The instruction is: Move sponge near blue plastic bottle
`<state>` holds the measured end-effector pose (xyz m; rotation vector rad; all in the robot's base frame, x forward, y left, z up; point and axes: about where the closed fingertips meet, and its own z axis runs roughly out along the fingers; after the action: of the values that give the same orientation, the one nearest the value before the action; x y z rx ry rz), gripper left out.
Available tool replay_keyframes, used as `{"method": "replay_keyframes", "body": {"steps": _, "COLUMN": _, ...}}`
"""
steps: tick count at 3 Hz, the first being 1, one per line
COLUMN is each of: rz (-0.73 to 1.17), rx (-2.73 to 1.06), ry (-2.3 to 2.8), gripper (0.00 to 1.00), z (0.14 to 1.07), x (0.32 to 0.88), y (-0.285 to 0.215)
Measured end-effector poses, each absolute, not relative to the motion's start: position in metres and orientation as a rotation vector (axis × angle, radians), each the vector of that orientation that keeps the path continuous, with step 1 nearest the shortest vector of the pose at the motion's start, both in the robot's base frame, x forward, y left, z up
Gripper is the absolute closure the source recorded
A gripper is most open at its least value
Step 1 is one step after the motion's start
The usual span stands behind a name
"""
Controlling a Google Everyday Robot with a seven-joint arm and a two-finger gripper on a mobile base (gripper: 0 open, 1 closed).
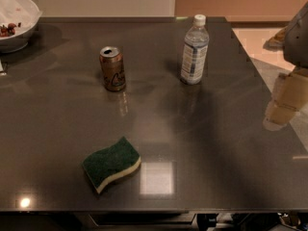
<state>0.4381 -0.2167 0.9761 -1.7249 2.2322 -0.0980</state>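
Note:
The sponge (111, 163), dark green on top with a pale yellow base, lies flat on the dark table near its front edge, left of center. The blue plastic bottle (194, 50), clear with a white cap and a pale label, stands upright at the back, right of center. My gripper (283, 105) hangs at the far right edge of the view, above the table's right side. It is far from the sponge and well to the right of the bottle, and holds nothing that I can see.
A gold-brown drink can (112, 69) stands upright left of the bottle. A white bowl (14, 20) with some food sits at the back left corner. The table's right edge (269, 88) runs diagonally beside the gripper.

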Motion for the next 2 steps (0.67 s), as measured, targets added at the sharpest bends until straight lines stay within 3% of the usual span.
{"method": "replay_keyframes", "body": {"steps": 2, "rz": -0.078, "rx": -1.735, "ry": 2.22, "gripper": 0.0, "z": 0.9756, "x": 0.4383, "y": -0.2113}}
